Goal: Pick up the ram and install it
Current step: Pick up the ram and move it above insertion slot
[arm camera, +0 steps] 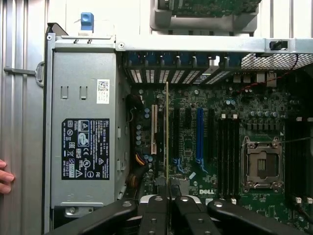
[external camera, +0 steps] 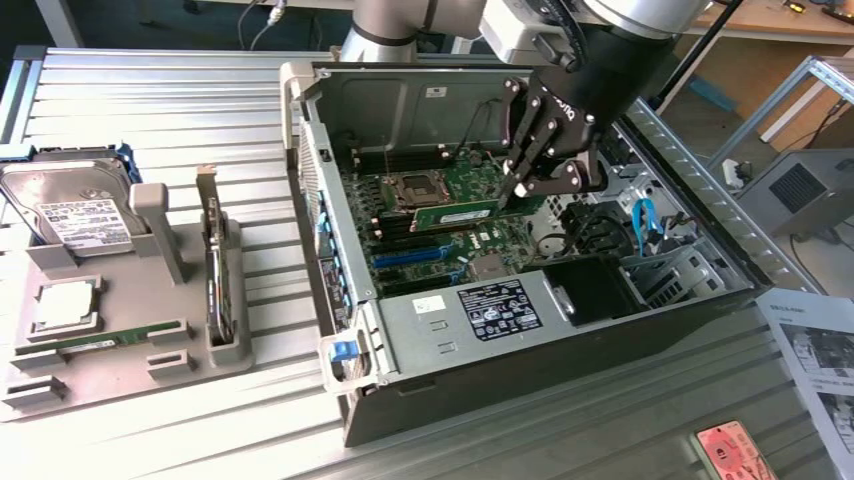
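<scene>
The ram (external camera: 461, 213) hangs just right of centre in the exterior view, clenched partway along its length by the gripper (external camera: 537, 190). Its long edge faces down over the motherboard (external camera: 474, 178) inside the open computer case (external camera: 387, 100), probably so it can meet a slot squarely. In the wrist view it runs edge-on as a thin line. Which slot lies beneath it, and whether it touches, I cannot tell. A person's hand (arm camera: 5, 177) is cut off by the frame.

The computer case (external camera: 534, 380) lies open mid-worktop (external camera: 200, 100); inside, the motherboard (external camera: 441, 245) covers its floor, the power supply (external camera: 467, 310) at its near end; the ram (external camera: 461, 213), pinched in the gripper (external camera: 534, 190), stands over the motherboard beside the socket (external camera: 414, 187); a tray (external camera: 187, 340) with a hard drive (external camera: 67, 210) sits by the worktop's edge at the exterior view's left.
</scene>
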Controlling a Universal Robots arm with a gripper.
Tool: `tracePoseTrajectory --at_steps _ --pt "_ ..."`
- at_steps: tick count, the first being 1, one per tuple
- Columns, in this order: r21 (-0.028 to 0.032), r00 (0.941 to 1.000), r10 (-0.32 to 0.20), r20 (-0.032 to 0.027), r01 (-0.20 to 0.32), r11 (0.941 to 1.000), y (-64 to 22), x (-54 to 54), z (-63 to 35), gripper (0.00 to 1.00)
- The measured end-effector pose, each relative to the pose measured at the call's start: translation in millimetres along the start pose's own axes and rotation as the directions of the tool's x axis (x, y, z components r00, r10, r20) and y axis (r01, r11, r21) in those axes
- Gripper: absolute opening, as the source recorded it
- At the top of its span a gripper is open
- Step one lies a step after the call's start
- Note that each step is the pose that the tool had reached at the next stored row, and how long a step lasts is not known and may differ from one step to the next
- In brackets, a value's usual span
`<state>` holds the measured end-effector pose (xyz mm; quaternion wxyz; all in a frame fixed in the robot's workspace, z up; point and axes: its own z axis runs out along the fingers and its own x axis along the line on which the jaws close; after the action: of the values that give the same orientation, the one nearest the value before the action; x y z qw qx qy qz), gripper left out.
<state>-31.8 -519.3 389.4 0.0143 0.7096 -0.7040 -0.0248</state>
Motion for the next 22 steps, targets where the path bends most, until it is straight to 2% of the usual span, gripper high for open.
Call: tracePoseTrajectory --at_steps 12,22 --pt "0.0000 1.0000 0.000 -0.0001 0.000 1.0000 -1.5 -13.5 0.1 0.12" --pt "0.0000 1.0000 0.000 0.0000 0.000 1.0000 -3.6 -30.4 0.3 0.12"
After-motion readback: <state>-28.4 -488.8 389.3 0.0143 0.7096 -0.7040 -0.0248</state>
